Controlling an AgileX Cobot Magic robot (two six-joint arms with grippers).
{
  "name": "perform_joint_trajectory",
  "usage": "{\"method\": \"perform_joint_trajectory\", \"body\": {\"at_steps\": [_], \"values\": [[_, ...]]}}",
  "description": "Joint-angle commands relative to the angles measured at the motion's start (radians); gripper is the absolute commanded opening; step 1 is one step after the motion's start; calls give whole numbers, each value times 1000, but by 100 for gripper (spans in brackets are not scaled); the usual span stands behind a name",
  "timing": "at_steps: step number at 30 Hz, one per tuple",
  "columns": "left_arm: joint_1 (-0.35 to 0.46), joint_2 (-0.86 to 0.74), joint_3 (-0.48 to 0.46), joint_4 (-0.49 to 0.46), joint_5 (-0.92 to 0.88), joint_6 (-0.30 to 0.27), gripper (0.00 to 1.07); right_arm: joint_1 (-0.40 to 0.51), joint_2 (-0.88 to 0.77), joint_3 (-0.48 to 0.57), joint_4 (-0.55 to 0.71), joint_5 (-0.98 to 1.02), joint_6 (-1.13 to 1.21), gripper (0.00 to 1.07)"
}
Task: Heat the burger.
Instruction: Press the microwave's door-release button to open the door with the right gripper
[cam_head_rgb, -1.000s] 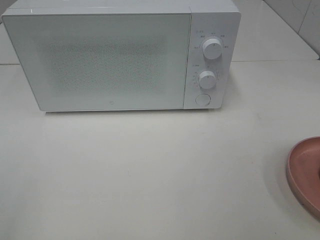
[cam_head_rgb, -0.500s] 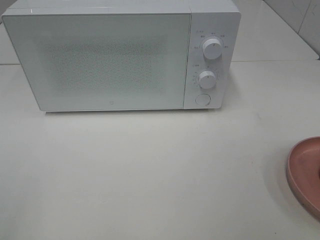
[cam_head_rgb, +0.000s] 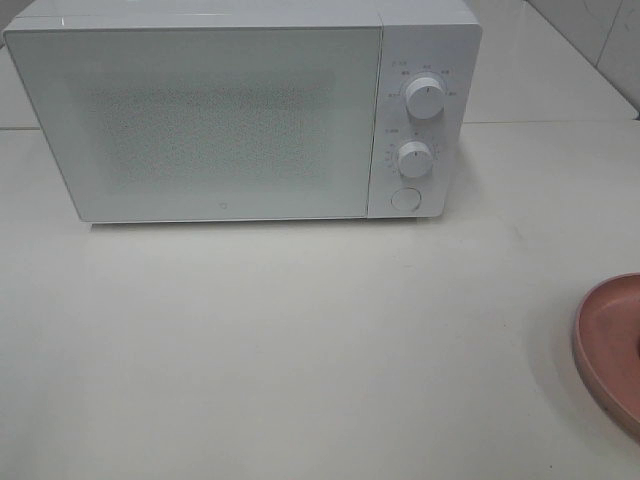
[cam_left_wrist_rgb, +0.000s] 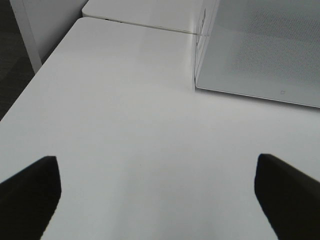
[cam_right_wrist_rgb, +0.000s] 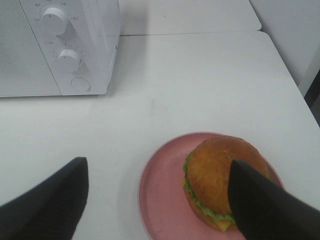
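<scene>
Nearest the robot, the right gripper (cam_right_wrist_rgb: 157, 167) hangs over the pink plate (cam_right_wrist_rgb: 150, 200) with its jaws spread wide and nothing between them. The burger (cam_right_wrist_rgb: 215, 170) sits on that plate, bun up, lettuce and a bit of cheese poking out the side. One finger crosses in front of the bun in the right wrist view, but whether it touches can't be told from that angle. It isn't lined up for a straddle grab yet, though preparing for one would explain the wide spread (a domed bun needs room on both sides).

In the exterior high view only a slice of the plate (cam_head_rgb: 610, 350) shows, cut off at the lower right edge, and the burger itself is out of frame there.

The left gripper (cam_left_wrist_rgb: 156, 161) is also wide open and empty, hovering over bare white table (cam_head_rgb: 300, 340). It seems parked on the door's side, probably because the door has to be opened before anything goes in.

Farther back, in the upper half of the frame, stands the white microwave (cam_head_rgb: 200, 120) with its door closed. Two knobs are stacked on the panel at upper right, the top knob (cam_head_rgb: 425, 98) above the lower knob (cam_head_rgb: 414, 158), with a round button (cam_head_rgb: 404, 199) under them. So the job looks barely started: burger unheld, door shut.
</scene>
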Motion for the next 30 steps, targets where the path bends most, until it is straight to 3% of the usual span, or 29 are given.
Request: {"method": "perform_joint_trajectory", "body": {"at_steps": [1,30], "values": [[-8,-24,2,-1,-6,-6,98,-6,41,17,0,-63,1,75],[-8,-24,2,-1,-6,-6,98,-6,311,149,0,-496,0,75]]}}
